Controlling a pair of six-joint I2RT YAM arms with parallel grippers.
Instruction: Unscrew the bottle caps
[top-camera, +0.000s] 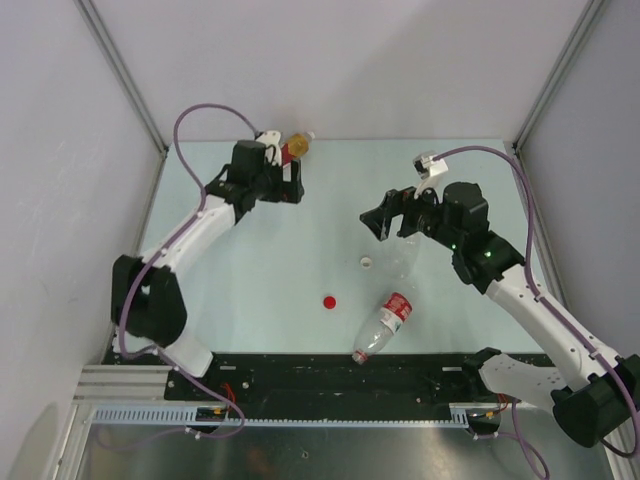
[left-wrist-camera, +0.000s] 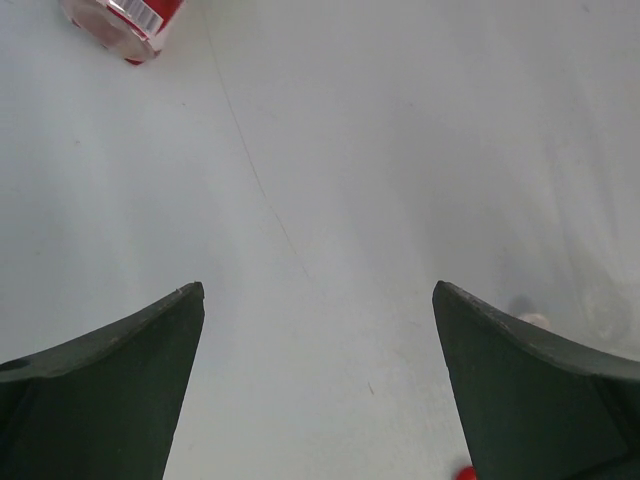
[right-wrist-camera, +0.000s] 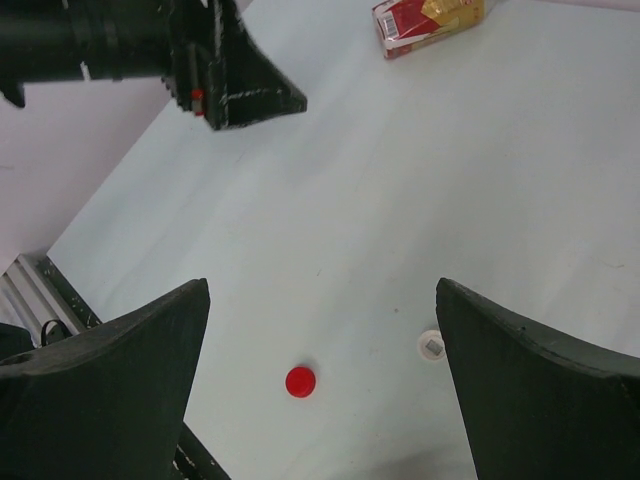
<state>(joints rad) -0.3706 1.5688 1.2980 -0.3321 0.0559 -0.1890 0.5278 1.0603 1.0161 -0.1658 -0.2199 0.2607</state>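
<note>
A red cap (top-camera: 330, 301) (right-wrist-camera: 300, 381) and a white cap (top-camera: 367, 263) (right-wrist-camera: 431, 346) lie loose on the table. A clear bottle with a red-white label (top-camera: 385, 322) lies on its side near the front edge. A clear unlabelled bottle (top-camera: 403, 258) lies just below my right gripper (top-camera: 378, 222) (right-wrist-camera: 322, 290), which hangs open and empty above the caps. The short amber bottle (top-camera: 296, 147) (right-wrist-camera: 430, 22) lies at the back, just behind my left gripper (top-camera: 293, 188) (left-wrist-camera: 318, 300), also open and empty. The amber bottle's end (left-wrist-camera: 125, 20) shows at the top left of the left wrist view.
Grey walls and metal posts (top-camera: 120, 70) close the table in at the left, right and back. A black rail (top-camera: 330, 375) with the arm bases runs along the near edge. The left arm's gripper body (right-wrist-camera: 230, 70) reaches into the right wrist view.
</note>
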